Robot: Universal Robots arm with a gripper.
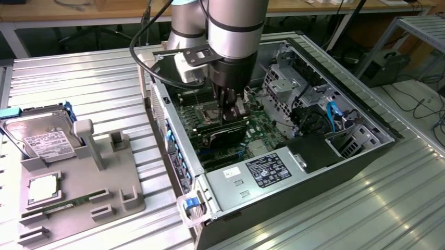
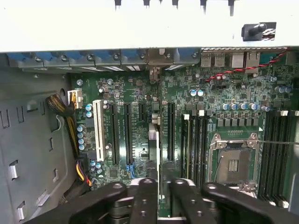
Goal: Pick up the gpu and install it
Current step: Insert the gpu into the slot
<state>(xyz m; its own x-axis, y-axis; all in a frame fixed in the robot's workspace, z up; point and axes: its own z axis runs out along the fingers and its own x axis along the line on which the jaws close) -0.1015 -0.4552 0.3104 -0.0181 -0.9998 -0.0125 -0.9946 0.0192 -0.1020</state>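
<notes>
We see the arm reaching down into the open computer case [image 1: 361, 120], which lies on its side on the ribbed metal table [image 1: 83, 73]. The claw [image 1: 233, 110] is closing on the gpu [image 1: 226, 136], still open around its upper edge, while the dark card stands on edge over the green motherboard [image 1: 261, 130]. In the wrist view the claw [image 2: 159, 186] brackets the gpu [image 2: 155, 144], seen edge-on as a thin strip running toward the rear wall of the case, in line with the long expansion slots [image 2: 127, 135] and just beside them; we cannot tell whether its lower edge already touches a slot. We judge the card to be light and stiff, a flat board that will not flex in the grip but offers only a narrow edge, so the hold is best taken near the middle of the top edge, where the weight balances and the card cannot swing. Its face carries small components and its lower edge carries contacts, both fragile, so squeezing the faces hard or letting the card tilt against the slot walls could damage it. The smooth board edge may slip if pressed downward off-axis. On the exterior view's left, a grey fixture tray [image 1: 76, 192] holds a hard drive [image 1: 43, 136] and a RAM stick [image 1: 66, 202], well apart from the work.
</notes>
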